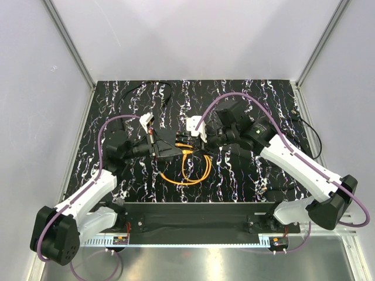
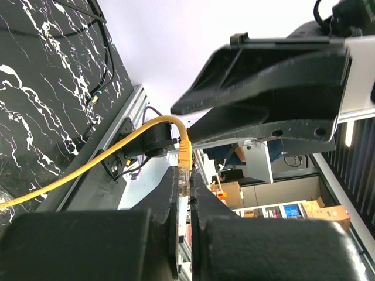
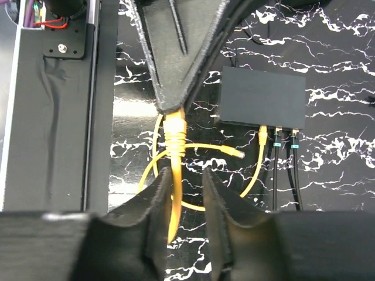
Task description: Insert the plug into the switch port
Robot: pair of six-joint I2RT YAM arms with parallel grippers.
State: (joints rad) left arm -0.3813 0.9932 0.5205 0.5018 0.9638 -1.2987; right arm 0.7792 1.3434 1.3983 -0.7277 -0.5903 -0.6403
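My left gripper (image 2: 186,175) is shut on the plug (image 2: 184,167), the tip of the orange cable (image 1: 187,174). In the right wrist view its fingers (image 3: 176,64) reach down from the top and hold the plug (image 3: 174,132) above the table. My right gripper (image 3: 186,175) is open just below, and the orange cable runs down between its jaws along the left finger. The switch (image 3: 262,98) is a flat black box lying up and to the right of the plug, well apart from it. An orange connector (image 3: 263,136) and two black ones sit in its near edge.
A loose orange connector (image 3: 235,153) lies on the marbled table (image 1: 246,175) inside the cable loop. Two black cables (image 3: 284,175) run from the switch. Another black cable (image 1: 155,88) curls at the back left. A black mounting bar (image 1: 193,219) spans the near edge.
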